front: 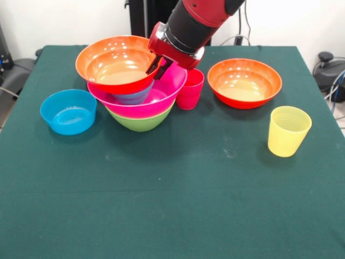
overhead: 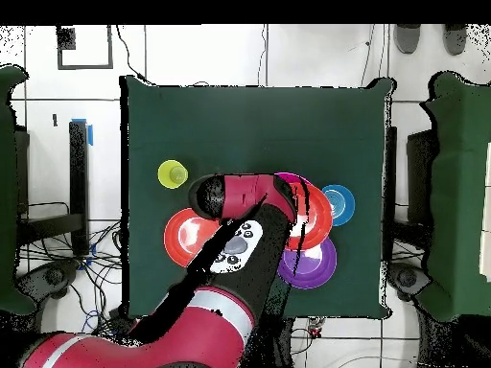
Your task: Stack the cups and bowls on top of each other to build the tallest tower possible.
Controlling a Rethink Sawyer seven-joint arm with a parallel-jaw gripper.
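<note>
On the green table (front: 178, 205): a tower (front: 137, 97) of nested bowls left of centre in the front view, with the green bowl (front: 141, 122) at the bottom, the large pink bowl (front: 156, 100) sitting in it, a small blue bowl (front: 132, 97) inside the pink one, and an orange bowl (front: 116, 62) on top, tilted so its far left rim rides high and its inside faces the camera. The red and black arm (front: 199, 21) comes down from above to this top bowl; the gripper (front: 157, 67) sits at the orange bowl's right rim, dark fingers (front: 153, 66) close together there, seemingly pinching that rim, though the contact is partly hidden. Red cup (front: 190, 89): upright, just beside the tower on its right, partly behind the pink bowl's edge. Second orange bowl (front: 244, 82): upright, alone, further right. Yellow cup (front: 289, 131): upright, near the table's right edge, in front of that bowl and apart from it. Second blue bowl (front: 68, 111): upright, left of the tower, close but not touching. Purple bowl (overhead: 309, 261): seen only from overhead, next to the tower, partly covered by the arm.
</note>
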